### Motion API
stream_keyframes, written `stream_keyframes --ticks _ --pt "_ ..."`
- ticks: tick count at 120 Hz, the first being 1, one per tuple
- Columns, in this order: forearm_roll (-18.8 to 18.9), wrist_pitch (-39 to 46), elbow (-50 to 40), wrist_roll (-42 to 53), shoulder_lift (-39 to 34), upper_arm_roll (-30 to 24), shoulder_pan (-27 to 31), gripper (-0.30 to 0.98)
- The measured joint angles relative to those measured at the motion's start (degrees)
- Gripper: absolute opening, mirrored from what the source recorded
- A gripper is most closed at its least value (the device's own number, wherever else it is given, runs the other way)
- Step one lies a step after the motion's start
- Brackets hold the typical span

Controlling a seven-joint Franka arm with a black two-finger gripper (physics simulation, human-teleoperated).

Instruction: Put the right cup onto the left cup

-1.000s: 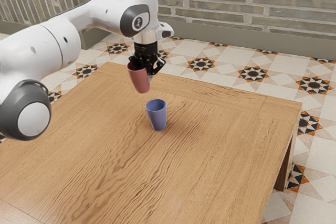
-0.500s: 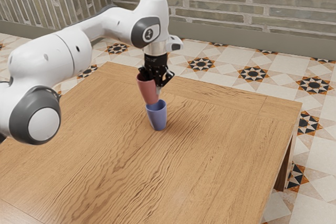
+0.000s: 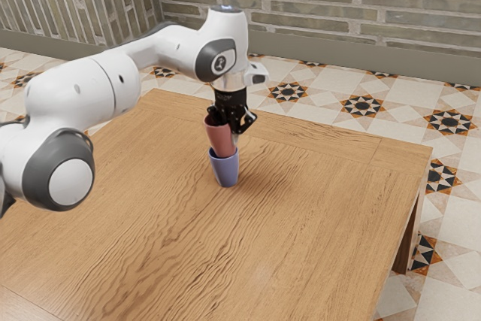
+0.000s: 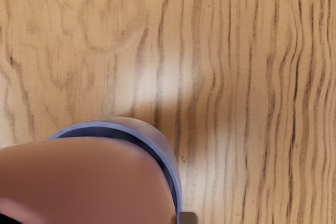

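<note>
bright, even light, soft shading on the white arm (image 3: pixel 71 94), gentle sheen on the table (image 3: pixel 323 216), in the wrist view pale glare patches on the table, a soft-edged brown shadow beside the blue cup (image 3: pixel 227 173), smooth shading across the red cup (image 3: pixel 219 139)

Right now, in the exterior view, the desk (image 3: pixel 323 238) is being looked down on at a slant from the side of the arm (image 3: pixel 83 92), which is seen entering at the left of the frame. The camera is set well back, and the brick wall (image 3: pixel 361 13) is taken in across the top, the tiled floor (image 3: pixel 451 246) at the right. Over to the wrist view: the desk is faced from above, much closer. Shared by both are the red cup (image 3: pixel 219 137), the blue cup (image 3: pixel 226 174) and the wood beside them.
</note>
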Motion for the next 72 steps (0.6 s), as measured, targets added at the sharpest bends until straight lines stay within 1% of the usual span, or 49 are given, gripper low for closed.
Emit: stream_keyframes --ticks 16,35,44,57,72 --pt "0.0 0.3 -0.5 0.0 0.1 0.0 0.0 -0.1" --pt "-0.3 1.8 -2.4 0.2 0.0 0.1 0.1 0.25" --pt "-0.4 2.3 -2.5 0.2 -0.1 0.2 0.1 0.38" --pt "-0.4 2.8 -2.5 0.3 -0.1 0.2 0.0 0.5" --pt "-0.5 3.1 -2.5 0.3 -0.3 0.2 -0.1 0.58"
